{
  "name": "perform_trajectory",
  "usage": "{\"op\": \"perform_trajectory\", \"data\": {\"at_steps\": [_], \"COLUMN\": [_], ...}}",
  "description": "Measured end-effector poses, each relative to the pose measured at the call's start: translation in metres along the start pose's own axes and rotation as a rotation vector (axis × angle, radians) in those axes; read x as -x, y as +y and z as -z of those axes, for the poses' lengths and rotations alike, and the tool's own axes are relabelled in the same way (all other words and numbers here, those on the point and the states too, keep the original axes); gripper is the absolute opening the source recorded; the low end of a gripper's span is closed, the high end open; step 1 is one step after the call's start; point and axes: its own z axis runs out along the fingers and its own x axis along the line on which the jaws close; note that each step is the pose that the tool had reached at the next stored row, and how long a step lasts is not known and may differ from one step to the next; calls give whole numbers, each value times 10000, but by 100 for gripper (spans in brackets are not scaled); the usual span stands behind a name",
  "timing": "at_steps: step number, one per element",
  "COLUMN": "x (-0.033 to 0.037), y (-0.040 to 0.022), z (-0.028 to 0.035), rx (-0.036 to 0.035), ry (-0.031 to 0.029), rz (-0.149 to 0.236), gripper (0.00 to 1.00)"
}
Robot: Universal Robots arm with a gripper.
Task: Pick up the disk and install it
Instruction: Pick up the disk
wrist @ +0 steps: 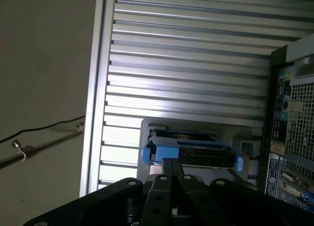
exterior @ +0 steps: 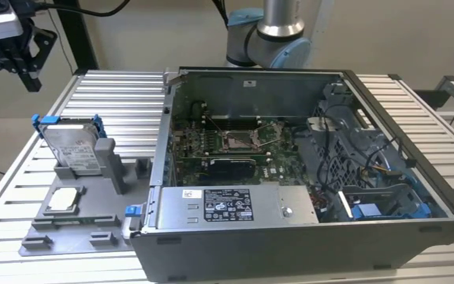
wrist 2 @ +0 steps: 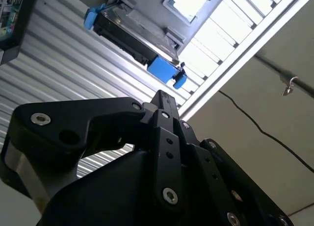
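Exterior view: tool [exterior: 31, 84] hangs closed, empty, high and well apart from the disk [exterior: 74, 145]. Disk stands upright in the grey holder [exterior: 117, 173] on the tabletop [exterior: 116, 89], beside the open case [exterior: 290, 251]. You should centre over its top edge, square to the faces. Silver body, white label, blue frame.

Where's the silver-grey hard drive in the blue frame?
The disk stands upright in the grey plastic holder, on the exterior view's left beside the open grey computer case.
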Motion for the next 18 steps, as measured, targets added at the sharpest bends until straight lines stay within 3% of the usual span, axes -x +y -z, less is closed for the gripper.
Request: {"op": "perform_trajectory", "data": {"at_steps": [18], "x": [1], "y": [-1], "z": [0], "rx": [-65], "ry": [187], "rz": [3265], "gripper": [0]}}
